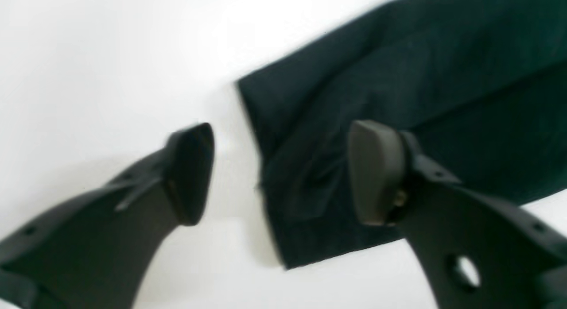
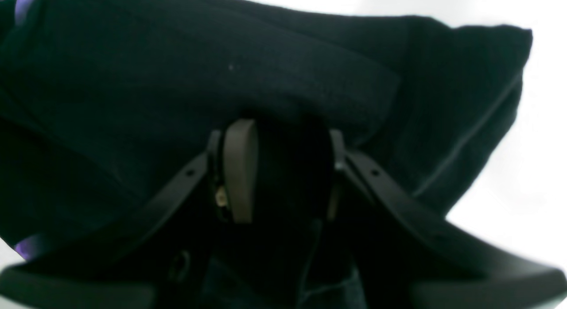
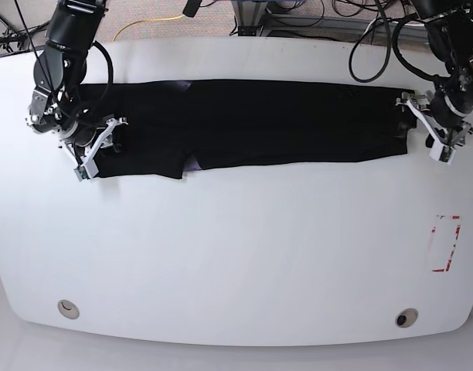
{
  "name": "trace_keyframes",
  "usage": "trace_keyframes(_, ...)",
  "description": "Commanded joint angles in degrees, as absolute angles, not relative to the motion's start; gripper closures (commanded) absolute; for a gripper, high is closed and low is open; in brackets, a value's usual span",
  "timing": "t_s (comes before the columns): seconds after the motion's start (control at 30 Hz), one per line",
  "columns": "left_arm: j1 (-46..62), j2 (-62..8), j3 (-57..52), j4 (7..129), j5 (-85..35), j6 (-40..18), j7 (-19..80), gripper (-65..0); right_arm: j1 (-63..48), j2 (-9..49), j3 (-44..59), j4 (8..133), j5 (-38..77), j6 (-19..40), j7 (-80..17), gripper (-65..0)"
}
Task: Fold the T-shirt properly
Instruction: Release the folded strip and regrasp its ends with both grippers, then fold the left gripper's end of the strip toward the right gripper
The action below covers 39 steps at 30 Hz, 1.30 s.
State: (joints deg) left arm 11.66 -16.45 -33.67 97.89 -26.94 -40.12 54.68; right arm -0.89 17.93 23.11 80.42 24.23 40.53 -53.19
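The black T-shirt (image 3: 283,120) lies as a long flat strip across the far half of the white table (image 3: 236,255). A sliver of its purple patch (image 3: 192,164) shows at the lower edge. My left gripper (image 3: 426,127) is at the strip's right end. In the left wrist view it (image 1: 283,167) stands wide open, one finger (image 1: 376,171) over the T-shirt (image 1: 421,79) and the other over bare table. My right gripper (image 3: 97,147) is at the strip's left end. The right wrist view shows it (image 2: 285,167) shut on a bunch of the T-shirt (image 2: 177,70).
A red-and-white marker (image 3: 445,243) lies on the table's right side. Two round holes (image 3: 66,309) (image 3: 406,318) sit near the front edge. Cables (image 3: 376,39) hang behind the back edge.
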Motion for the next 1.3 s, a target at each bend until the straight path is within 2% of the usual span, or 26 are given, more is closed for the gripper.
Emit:
trace_keyframes(0.0,9.98,-17.54,-35.47,97.71,-30.73,-40.0,56.31,-50.1,-0.66,18.33,22.99,81.98,22.73,40.0,-55.52,-20.9)
trace_keyframes(0.17,8.75,-17.54,-36.44,93.32,-35.3,-40.0,59.3,-50.7,-0.84,18.07,22.99,82.77,22.81,40.0,-55.6,-20.9)
trace_keyframes(0.47,6.99,-17.19,-35.65,83.03,-35.21,-40.0,58.95,-50.7,-0.57,16.57,23.34,82.95,22.81,40.0,-55.6,-20.6)
trace_keyframes(0.77,6.9,-17.1,-32.84,81.1,-35.21,-40.0,58.95,-49.9,-0.75,16.13,23.43,82.95,22.81,40.0,-55.6,-20.5)
trace_keyframes(0.83,6.99,-17.01,-31.34,81.1,-35.21,-40.0,58.95,-43.2,-0.84,16.13,23.43,82.95,22.81,40.0,-55.6,-20.5)
trace_keyframes(0.87,6.99,-17.01,-30.55,81.01,-35.12,-40.0,58.95,-37.6,-0.84,16.13,23.43,82.95,22.81,40.0,-55.6,-20.3)
trace_keyframes(0.97,6.9,-17.01,-28.7,80.22,-35.38,-40.0,58.95,-15.1,-0.84,16.13,23.43,82.95,22.81,40.0,-55.6,-20.3)
trace_keyframes(1.0,6.9,-17.01,-28.62,80.48,-35.3,-40.0,58.95,-5.6,-0.84,16.04,23.43,82.95,22.81,40.0,-55.6,-20.3)
trace_keyframes(1.03,7.08,-16.75,-28.7,81.01,-35.21,-40.0,58.95,-0.7,-0.84,15.87,23.43,82.95,22.81,40.0,-55.6,-20.3)
trace_keyframes(1.27,10.86,-15.6,-30.2,94.46,-35.21,-40.0,59.21,-2.4,-0.57,14.2,25.54,83.03,22.73,40.0,-55.52,-20.3)
